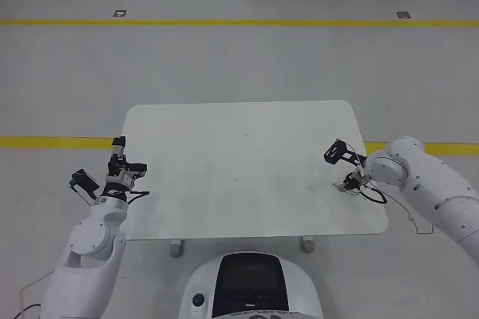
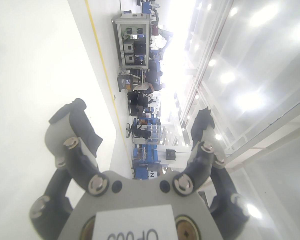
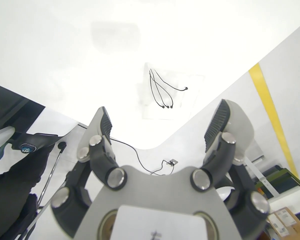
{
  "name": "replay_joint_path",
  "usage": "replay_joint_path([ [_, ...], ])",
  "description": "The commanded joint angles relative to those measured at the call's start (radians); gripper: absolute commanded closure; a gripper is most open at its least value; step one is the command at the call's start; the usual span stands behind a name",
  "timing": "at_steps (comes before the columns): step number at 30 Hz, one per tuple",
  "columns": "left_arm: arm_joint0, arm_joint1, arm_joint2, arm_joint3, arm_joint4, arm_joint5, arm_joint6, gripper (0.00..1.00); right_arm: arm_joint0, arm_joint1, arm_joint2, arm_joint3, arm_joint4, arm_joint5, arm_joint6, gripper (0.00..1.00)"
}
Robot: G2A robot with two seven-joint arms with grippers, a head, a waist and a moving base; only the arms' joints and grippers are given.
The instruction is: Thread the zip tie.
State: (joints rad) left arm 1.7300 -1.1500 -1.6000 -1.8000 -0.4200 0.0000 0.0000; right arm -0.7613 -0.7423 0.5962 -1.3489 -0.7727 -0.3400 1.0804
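Your bench (image 1: 239,159) is a plain white top with rounded corners, standing on a pale grey floor (image 1: 64,72). One yellow floor line (image 1: 239,22) crosses beyond the bench at 12 o'clock. A second yellow line (image 1: 40,142) runs under it and comes out at both 9 and 3 o'clock.

Your left hand (image 2: 140,111) sits at 9 o'clock, just beside the bench's edge, with its fingers spread wide and nothing between them. It points out toward 12 o'clock, into the room. That way you see a glass-fronted equipment cabinet (image 2: 132,43), blue workstations (image 2: 145,151) and rows of bright ceiling lights (image 2: 262,16).

Your right hand (image 3: 162,108) is at 3 o'clock by the bench's right edge. It is also spread apart and empty, with the ribbed pads (image 3: 216,123) facing each other.

The zip ties (image 3: 160,88) lie flat on the bench beyond that hand, well apart from its fingers and near a rounded corner. You have four thin black ties. Their tails bunch together and their heads fan out, three close side by side and one apart. They rest on a faint squarish patch (image 3: 192,83) of the surface; you cannot tell whether it is a sheet or clear film.

Past the bench edge, a thin black cable (image 3: 137,158) trails on the floor, and a cardboard box (image 3: 282,221) sits farther off.
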Motion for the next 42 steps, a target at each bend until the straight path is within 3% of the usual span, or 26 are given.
replay_joint_path([
  [1, 0.0, 0.0, 0.0, 0.0, 0.0, 0.0, 0.0, 0.0, -0.006, -0.001, -0.006, -0.015, -0.014, 0.0, -0.015, 0.0],
  [5, 0.0, 0.0, 0.0, 0.0, 0.0, 0.0, 0.0, 0.0, -0.021, 0.009, -0.029, -0.032, -0.047, 0.0, -0.059, 0.0],
  [10, 0.0, 0.0, 0.0, 0.0, 0.0, 0.0, 0.0, 0.0, 0.005, 0.04, -0.091, -0.078, -0.013, 0.0, -0.08, 0.0],
  [17, 0.0, 0.0, 0.0, 0.0, 0.0, 0.0, 0.0, 0.0, 0.106, 0.089, -0.226, -0.091, 0.064, 0.0, -0.095, 0.0],
  [21, 0.0, 0.0, 0.0, 0.0, 0.0, 0.0, 0.0, 0.0, 0.172, 0.106, -0.287, -0.051, 0.112, 0.0, -0.161, 0.0],
  [32, 0.0, 0.0, 0.0, 0.0, 0.0, 0.0, 0.0, 0.0, 0.157, 0.105, -0.288, -0.051, 0.093, 0.006, -0.18, 0.0],
  [38, 0.0, 0.0, 0.0, 0.0, 0.0, 0.0, 0.0, 0.0, 0.14, 0.104, -0.263, -0.004, 0.084, 0.0, -0.199, 0.0],
  [39, 0.0, 0.0, 0.0, 0.0, 0.0, 0.0, 0.0, 0.0, 0.14, 0.103, -0.26, 0.003, 0.085, 0.0, -0.2, 0.48],
  [42, 0.0, 0.0, 0.0, 0.0, 0.0, 0.0, 0.0, 0.0, 0.139, 0.099, -0.255, 0.019, 0.084, 0.0, -0.203, 0.77],
])
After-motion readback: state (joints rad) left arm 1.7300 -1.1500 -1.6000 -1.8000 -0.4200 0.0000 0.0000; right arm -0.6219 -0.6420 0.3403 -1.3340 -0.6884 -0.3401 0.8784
